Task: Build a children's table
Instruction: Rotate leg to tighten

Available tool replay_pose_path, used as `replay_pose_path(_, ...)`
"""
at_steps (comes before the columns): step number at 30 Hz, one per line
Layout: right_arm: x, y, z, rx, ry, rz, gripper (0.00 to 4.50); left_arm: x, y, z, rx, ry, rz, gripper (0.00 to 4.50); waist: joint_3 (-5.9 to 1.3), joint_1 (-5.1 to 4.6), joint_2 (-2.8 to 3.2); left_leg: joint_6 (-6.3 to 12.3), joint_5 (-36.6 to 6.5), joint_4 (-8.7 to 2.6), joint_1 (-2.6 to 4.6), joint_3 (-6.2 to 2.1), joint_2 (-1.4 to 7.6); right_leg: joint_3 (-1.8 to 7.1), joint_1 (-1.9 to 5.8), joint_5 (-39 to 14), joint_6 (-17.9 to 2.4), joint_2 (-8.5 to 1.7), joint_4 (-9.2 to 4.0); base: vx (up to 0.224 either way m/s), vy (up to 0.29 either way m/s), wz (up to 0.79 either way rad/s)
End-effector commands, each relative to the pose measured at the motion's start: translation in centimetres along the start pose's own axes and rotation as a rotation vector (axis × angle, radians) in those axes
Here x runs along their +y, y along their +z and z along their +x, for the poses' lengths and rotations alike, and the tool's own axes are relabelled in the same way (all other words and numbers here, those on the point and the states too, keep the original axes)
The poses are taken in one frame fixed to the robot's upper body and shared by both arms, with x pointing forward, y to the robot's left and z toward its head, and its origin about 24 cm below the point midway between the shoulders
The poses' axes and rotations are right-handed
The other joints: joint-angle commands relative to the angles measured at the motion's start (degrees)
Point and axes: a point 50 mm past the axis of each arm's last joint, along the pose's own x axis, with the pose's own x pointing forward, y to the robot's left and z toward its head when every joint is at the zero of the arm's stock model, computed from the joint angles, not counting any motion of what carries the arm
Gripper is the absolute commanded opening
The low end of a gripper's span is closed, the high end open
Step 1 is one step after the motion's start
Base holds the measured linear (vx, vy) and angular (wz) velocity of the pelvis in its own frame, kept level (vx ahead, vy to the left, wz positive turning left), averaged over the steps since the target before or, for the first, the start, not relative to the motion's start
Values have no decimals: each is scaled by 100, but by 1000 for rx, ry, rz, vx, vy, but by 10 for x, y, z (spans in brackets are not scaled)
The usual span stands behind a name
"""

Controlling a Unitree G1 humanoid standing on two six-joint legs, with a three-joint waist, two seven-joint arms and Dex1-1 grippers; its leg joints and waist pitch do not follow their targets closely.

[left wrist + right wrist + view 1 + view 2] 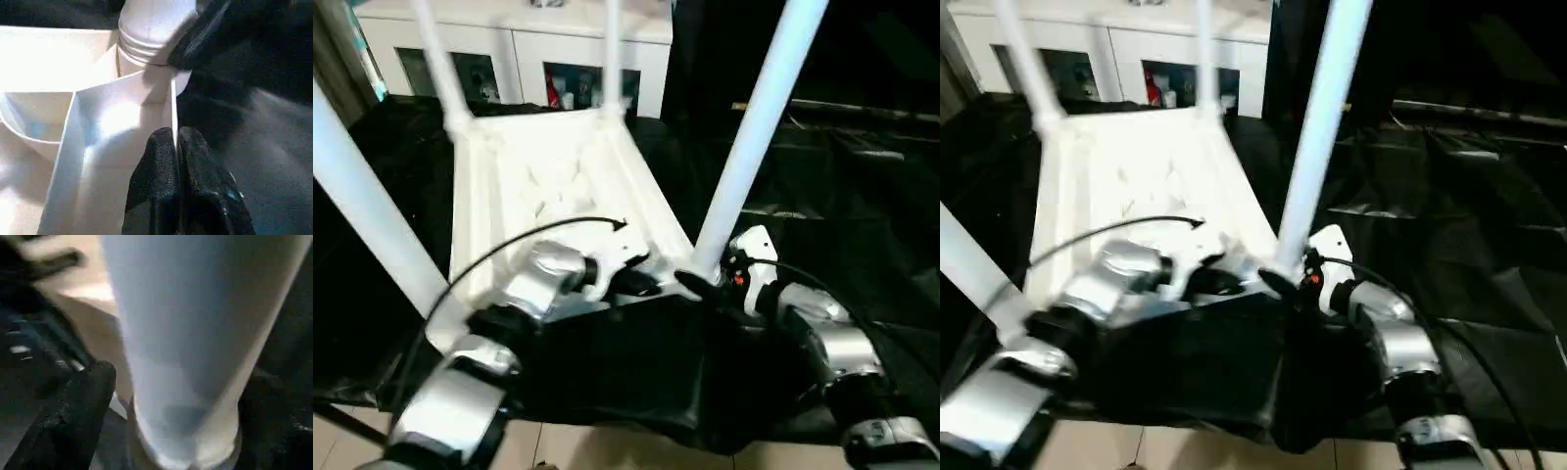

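Note:
The children's table lies upside down on a black cloth, its white ribbed tabletop (558, 186) facing up. Several white legs stand in the corner sockets: near right leg (754, 127), near left leg (362, 206), and two far legs (435, 59) (612, 49). My left gripper (176, 147) is shut on the tabletop's thin near rim wall (172, 103), close to the near right socket. My right gripper (708, 277) straddles the foot of the near right leg (186, 333). One finger (83, 406) stands slightly off the leg, so the jaws are open around it.
A white glass-door cabinet (509, 39) stands right behind the table. The black cloth (822, 196) covers the surface to the right and hangs over the near edge. Pale floor (607, 452) shows below it.

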Motion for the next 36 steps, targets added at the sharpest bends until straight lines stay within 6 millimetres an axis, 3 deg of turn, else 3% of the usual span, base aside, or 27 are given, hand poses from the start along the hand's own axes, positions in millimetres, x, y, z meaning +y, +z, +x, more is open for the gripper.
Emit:
replay_pose_path(1,2,4,-4,15,68,-22,391,-18,-20,6,74,-174,-51,0,-273,18,-28,531,-904,-357,29,-148,397,289,247,-816,-1424,-422,-361,0,0,0)
replay_pose_path(4,3,1,-7,39,116,-21,391,-21,-20,3,45,-207,-59,0,-276,57,-28,495,-890,-344,36,-124,408,284,244,-679,-1523,-417,-329,0,0,0)
replay_pose_path(7,5,-1,-10,58,167,-23,391,-23,-21,1,36,-224,-77,0,-260,96,-46,457,-947,-346,27,-119,407,290,249,-830,-1488,-426,-343,0,0,0)
replay_pose_path(12,6,-1,-12,62,193,-20,345,-24,-23,-2,42,-224,-81,0,-268,106,-71,404,-904,-342,25,-127,390,296,247,-999,-1365,-435,-357,0,0,0)
replay_pose_path(20,8,-1,-13,55,215,-3,290,-26,-22,-2,41,-229,-91,0,-280,103,-68,464,-734,-323,24,-121,386,292,258,-615,-1488,-419,-313,0,0,0)
replay_pose_path(25,6,-7,-11,73,160,29,252,-23,-20,3,33,-172,-93,0,-271,99,-81,416,-842,-325,27,-122,378,293,257,-746,-1461,-420,-332,0,0,0)
replay_pose_path(26,1,-15,-7,104,54,38,247,-17,-16,10,18,-85,-93,0,-267,95,-77,398,-861,-328,28,-124,375,295,250,-799,-1448,-423,-340,0,0,0)
replay_pose_path(28,-2,-19,-4,119,-14,44,243,-14,-15,14,13,-28,-94,0,-212,54,-75,247,-1193,-366,53,-138,357,291,211,-1451,-1309,-433,-438,0,0,0)
replay_pose_path(29,-6,-25,1,137,-111,56,241,-8,-12,20,9,58,-106,0,-189,28,-53,65,-1640,-385,97,-174,354,278,191,-2529,-1028,-469,-551,-56,3,0)
replay_pose_path(30,-6,-25,2,139,-125,59,240,-8,-11,21,8,72,-108,0,-181,5,-63,26,-1737,-390,107,-183,350,277,175,-2770,-935,-466,-583,-56,3,0)
replay_pose_path(32,-3,-29,18,117,-250,135,240,3,-6,32,14,251,-143,0,-178,-52,-63,-36,-1923,-406,126,-212,336,277,151,-3105,-742,-451,-620,0,0,0)
replay_pose_path(35,2,-29,27,94,-287,173,239,5,-3,37,21,307,-154,0,-191,-54,-78,-40,-2085,-414,162,-238,337,261,128,-3316,-566,-455,-675,0,0,0)
replay_pose_path(36,4,-29,32,83,-312,194,239,6,-2,39,23,327,-154,0,-194,-72,-38,-38,-2081,-435,137,-247,344,266,138,-3194,-569,-448,-671,0,0,0)
